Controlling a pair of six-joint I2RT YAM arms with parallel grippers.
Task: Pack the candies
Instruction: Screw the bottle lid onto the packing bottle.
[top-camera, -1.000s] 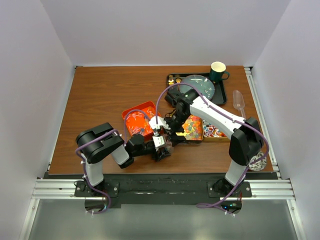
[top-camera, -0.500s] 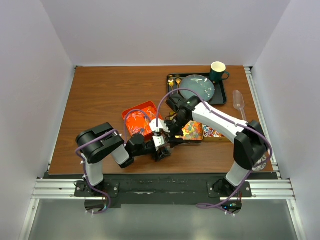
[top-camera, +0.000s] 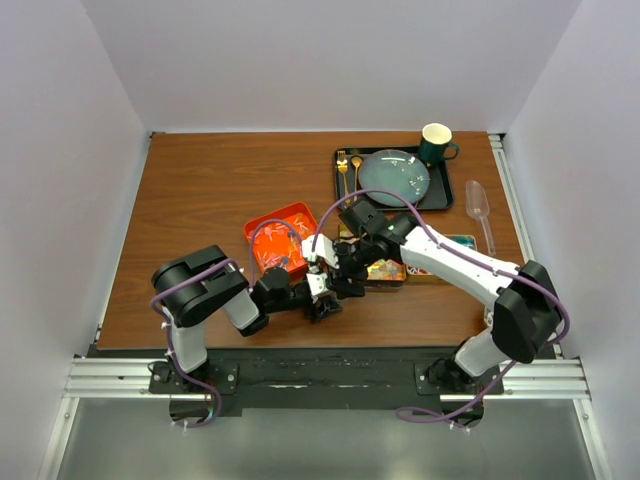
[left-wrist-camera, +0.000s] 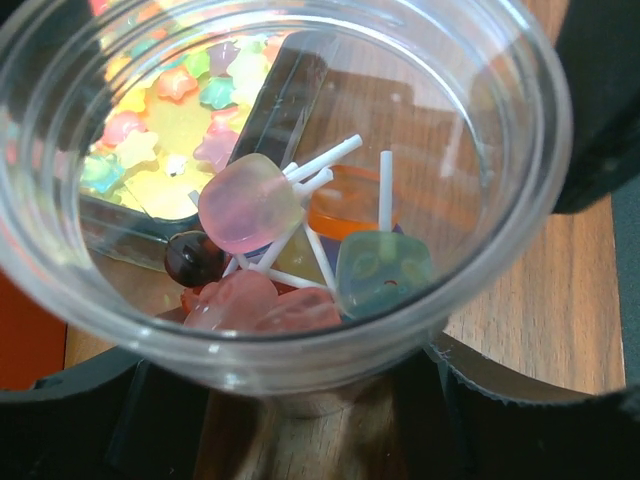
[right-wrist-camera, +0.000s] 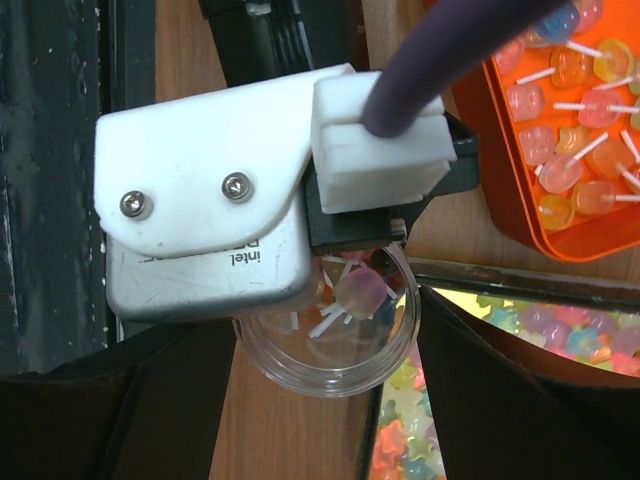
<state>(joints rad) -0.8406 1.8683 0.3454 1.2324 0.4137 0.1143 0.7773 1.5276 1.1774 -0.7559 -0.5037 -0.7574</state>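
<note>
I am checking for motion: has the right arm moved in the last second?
Yes. The right arm has swung toward the near edge, uncovering the teal plate it overlapped earlier.

Left wrist view: you see one clear cup holding at least six candies on sticks; overlap hides any more. Top view: you count one orange tray, two tins, one black tray, one plate, one mug, one scoop and two gold cutlery pieces.
</note>
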